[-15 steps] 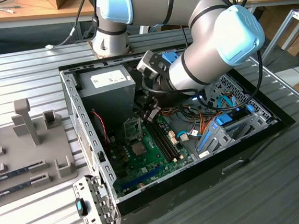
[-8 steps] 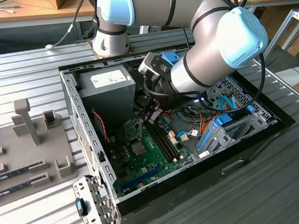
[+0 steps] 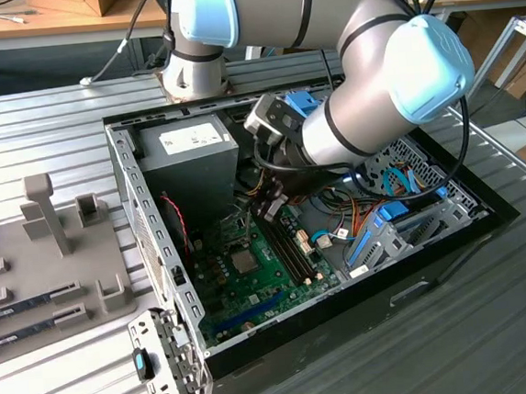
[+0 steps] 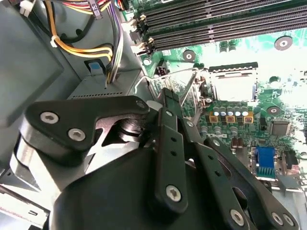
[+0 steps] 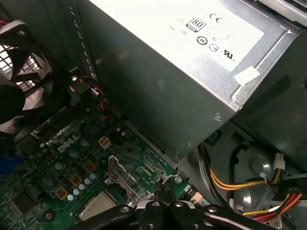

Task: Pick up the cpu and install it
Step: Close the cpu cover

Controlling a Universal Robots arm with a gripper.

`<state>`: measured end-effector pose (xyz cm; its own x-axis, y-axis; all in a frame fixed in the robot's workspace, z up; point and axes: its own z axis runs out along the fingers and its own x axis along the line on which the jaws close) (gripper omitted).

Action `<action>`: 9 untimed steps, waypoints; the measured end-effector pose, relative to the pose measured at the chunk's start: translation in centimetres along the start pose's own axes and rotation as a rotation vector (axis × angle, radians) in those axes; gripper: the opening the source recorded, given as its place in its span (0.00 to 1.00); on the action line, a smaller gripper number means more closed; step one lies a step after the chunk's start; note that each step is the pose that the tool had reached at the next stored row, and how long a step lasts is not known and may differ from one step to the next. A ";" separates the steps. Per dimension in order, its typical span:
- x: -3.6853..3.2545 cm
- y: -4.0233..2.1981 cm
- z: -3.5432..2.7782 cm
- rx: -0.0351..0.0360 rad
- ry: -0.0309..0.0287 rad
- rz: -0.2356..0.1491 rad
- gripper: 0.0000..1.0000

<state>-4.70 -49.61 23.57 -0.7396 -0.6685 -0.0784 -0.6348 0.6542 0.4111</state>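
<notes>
i had the arm reaching into the open computer case (image 3: 158,261), the hand (image 4: 165,96) low over the motherboard (image 3: 251,272), beside the power supply (image 3: 190,157). its fingers looked drawn nearly together at the tips; i could not tell whether anything was pinched between them. the cpu (image 4: 233,87) lay in its socket on the board, near the memory slots (image 4: 216,21), with the retention lever (image 4: 188,88) standing up, just beside the fingertips. i judged seating done and latching in hand; that called for precise contact on the lever.
</notes>
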 end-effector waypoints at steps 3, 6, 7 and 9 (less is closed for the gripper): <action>0.07 -0.06 -0.07 -0.0018 -0.0013 -0.001 0.11; 0.13 -0.04 -0.24 -0.0043 -0.0023 -0.004 0.11; 0.13 0.00 -0.32 -0.0049 -0.0025 -0.005 0.11; 0.16 0.06 -0.48 -0.0058 -0.0023 -0.008 0.11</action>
<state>-4.75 -49.85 24.01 -0.7347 -0.6732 -0.0839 -0.6397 0.6464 0.4158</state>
